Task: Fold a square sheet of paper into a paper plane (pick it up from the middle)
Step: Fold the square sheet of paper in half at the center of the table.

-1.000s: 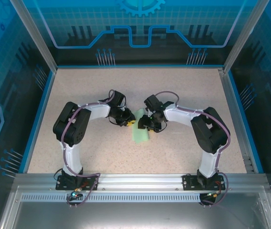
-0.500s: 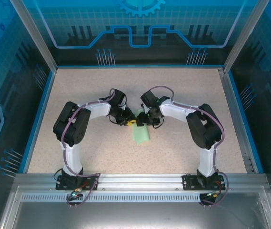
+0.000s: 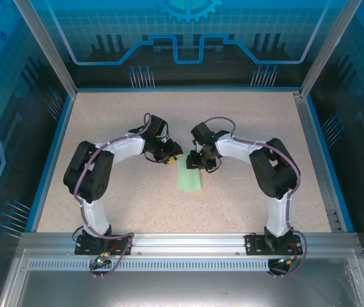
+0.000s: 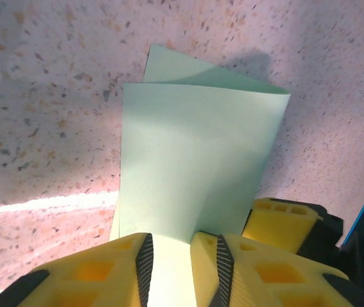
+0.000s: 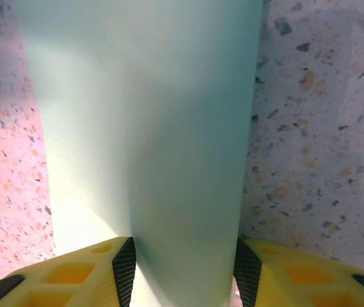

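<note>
L gripper [image 4: 182, 256]: jaws slightly apart, folded pale mint-green paper sheet [image 4: 194, 166] flat btwn & ahead of them. R gripper [image 5: 185, 262]: jaws spread wide, sheet spanning gap.

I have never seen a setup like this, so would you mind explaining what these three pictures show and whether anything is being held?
The machine is a two-armed robot bolted at the near edge of a speckled table. The overhead picture looks down from behind it. There the left gripper and the right gripper meet at the far end of a folded sheet of pale green paper that lies on the table. The other two pictures come from a camera on each wrist, so each sees its own yellow fingers. In the left wrist view the jaws stand slightly apart, with the paper running between them. In the right wrist view the paper spans the wider gap between the fingers. I cannot tell whether they squeeze it.
</note>
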`<move>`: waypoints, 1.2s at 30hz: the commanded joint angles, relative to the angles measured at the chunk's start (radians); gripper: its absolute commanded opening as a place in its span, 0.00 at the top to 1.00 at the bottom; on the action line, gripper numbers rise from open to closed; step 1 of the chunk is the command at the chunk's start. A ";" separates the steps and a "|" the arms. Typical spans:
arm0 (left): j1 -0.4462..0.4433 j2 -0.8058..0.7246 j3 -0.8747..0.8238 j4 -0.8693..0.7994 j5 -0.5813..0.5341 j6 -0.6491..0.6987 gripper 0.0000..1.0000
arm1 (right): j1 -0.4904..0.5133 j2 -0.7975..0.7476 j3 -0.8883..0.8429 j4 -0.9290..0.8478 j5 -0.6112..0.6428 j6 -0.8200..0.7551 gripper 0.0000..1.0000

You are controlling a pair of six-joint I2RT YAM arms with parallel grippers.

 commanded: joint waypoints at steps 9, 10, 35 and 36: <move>-0.006 -0.041 -0.061 0.033 -0.055 -0.067 0.59 | -0.025 0.050 -0.044 -0.019 0.048 0.152 0.48; -0.008 -0.041 -0.063 0.037 -0.053 -0.068 0.59 | -0.024 0.057 -0.043 -0.027 0.054 0.159 0.48; -0.008 -0.016 -0.109 0.199 0.011 -0.025 0.67 | 0.015 0.149 -0.033 -0.064 0.120 0.209 0.44; -0.008 -0.009 -0.103 0.199 0.018 -0.024 0.68 | 0.016 0.148 -0.034 -0.065 0.121 0.210 0.44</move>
